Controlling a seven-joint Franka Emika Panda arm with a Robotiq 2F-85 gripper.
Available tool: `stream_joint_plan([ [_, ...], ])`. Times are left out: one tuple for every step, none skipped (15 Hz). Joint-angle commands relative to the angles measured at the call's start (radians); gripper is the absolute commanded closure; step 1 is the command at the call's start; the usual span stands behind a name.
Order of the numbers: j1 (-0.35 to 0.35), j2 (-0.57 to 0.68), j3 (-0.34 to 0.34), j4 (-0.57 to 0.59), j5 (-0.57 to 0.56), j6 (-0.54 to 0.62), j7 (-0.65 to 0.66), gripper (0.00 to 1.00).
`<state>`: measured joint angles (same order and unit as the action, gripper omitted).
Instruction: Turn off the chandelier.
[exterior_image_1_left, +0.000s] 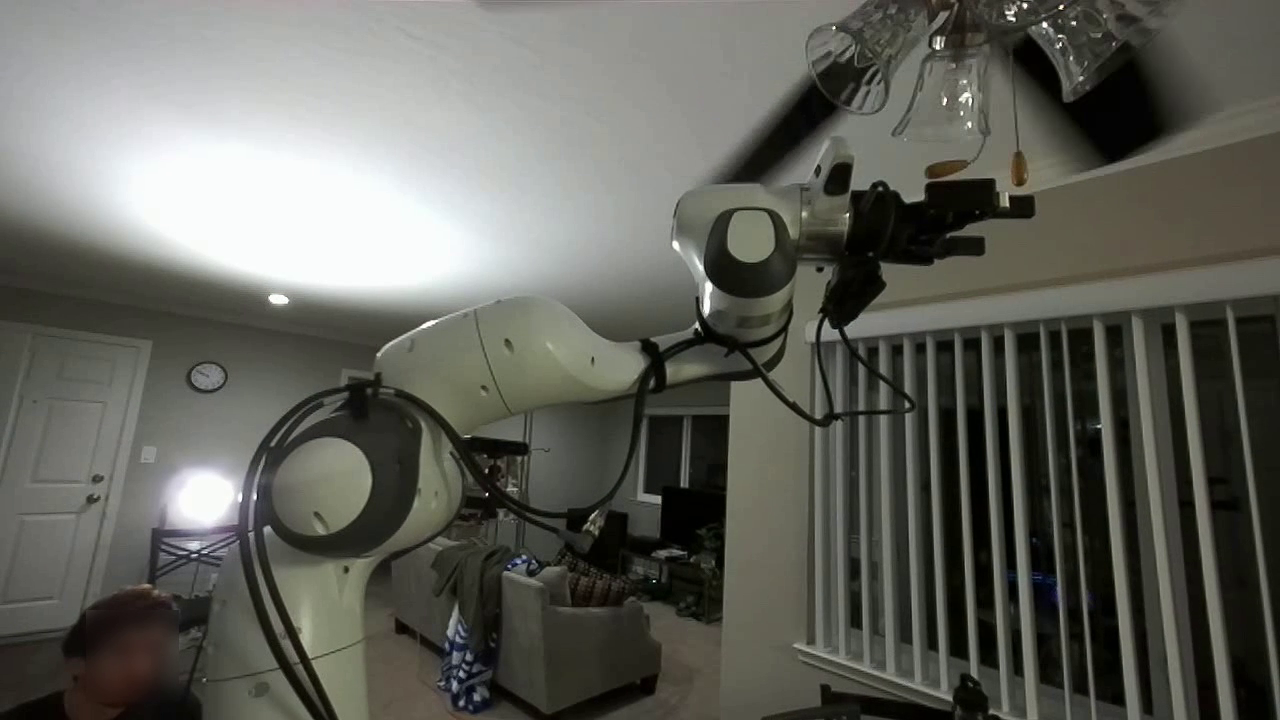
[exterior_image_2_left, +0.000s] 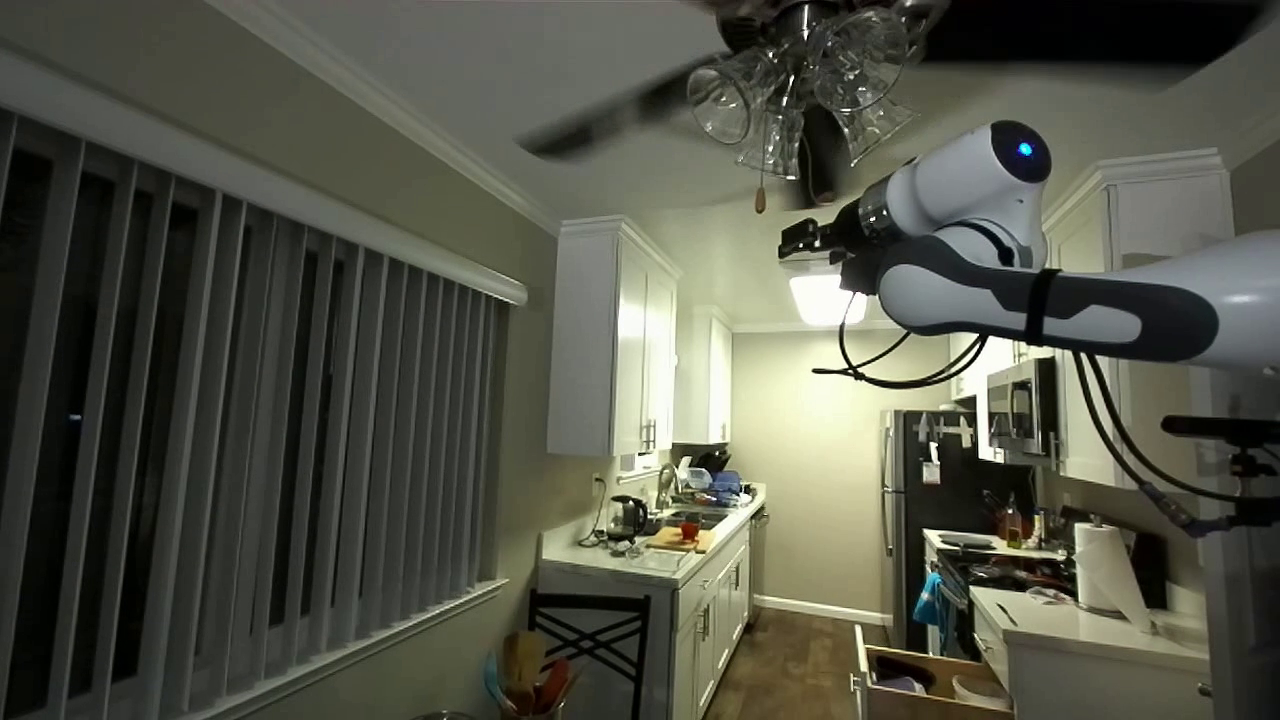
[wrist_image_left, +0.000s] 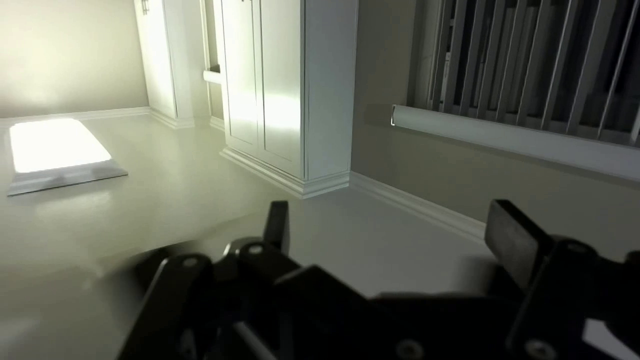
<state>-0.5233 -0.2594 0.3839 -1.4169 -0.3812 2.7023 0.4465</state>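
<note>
Jaws spread apart, below chandelier (exterior_image_1_left: 950, 85), near pull chain (exterior_image_1_left: 1019, 168), clock (exterior_image_1_left: 207, 377) markings illegible

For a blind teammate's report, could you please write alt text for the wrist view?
The robot's black hand is open at the bottom, its fingers apart, holding nothing. The scene appears upside down: ceiling low in frame, a bright ceiling light at left, white cabinets near upper center, vertical blinds at upper right.

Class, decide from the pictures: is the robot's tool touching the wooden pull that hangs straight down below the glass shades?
Apart. In an exterior view, a plain gap separates the wooden pull from the tool, which sits lower and to one side.
</note>
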Motion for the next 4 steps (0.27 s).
stream_joint_plan([
  [0.105,0.011,-0.079,0.004,-0.065,-0.01,0.026,0.0],
  [0.127,0.012,-0.093,0.004,-0.074,-0.012,0.024,0.0],
  [0.141,0.012,-0.101,0.004,-0.077,-0.012,0.022,0.0],
  [0.148,0.013,-0.106,0.004,-0.077,-0.012,0.021,0.0],
])
